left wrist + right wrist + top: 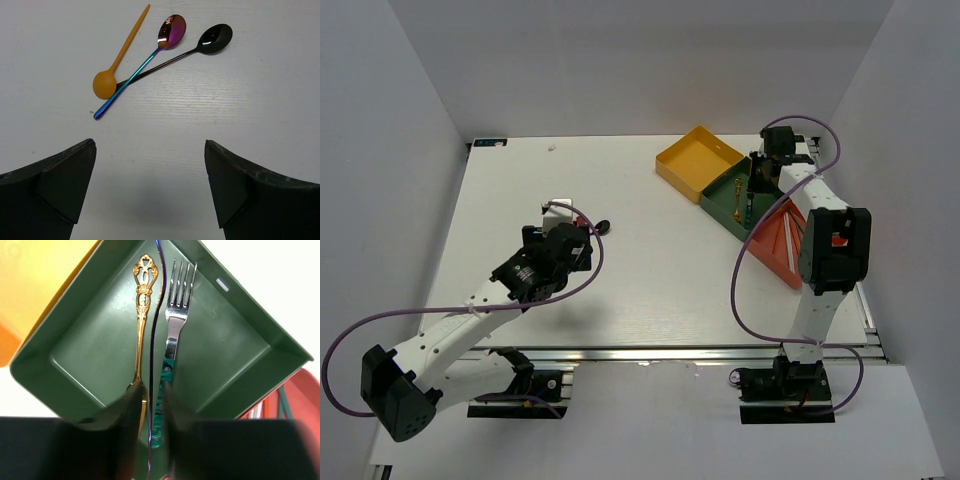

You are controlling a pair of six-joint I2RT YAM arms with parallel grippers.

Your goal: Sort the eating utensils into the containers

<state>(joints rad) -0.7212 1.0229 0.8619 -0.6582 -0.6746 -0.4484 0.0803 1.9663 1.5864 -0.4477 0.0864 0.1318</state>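
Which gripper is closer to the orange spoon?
Left. The left gripper hovers just short of the orange spoon, jaws wide; the right gripper is far off across the table, over the green tray.

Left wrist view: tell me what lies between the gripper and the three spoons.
Only bare white table separates the left gripper from the spoons; the left wrist view shows this stretch plainly.

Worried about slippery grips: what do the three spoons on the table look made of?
Orange spoon: probably plastic or silicone, matte, even colour, no glints.
Rainbow spoon: likely coated metal, mirror sheen shifting purple to blue.
Black spoon: likely dark-coated polished metal, bright reflections in its bowl.
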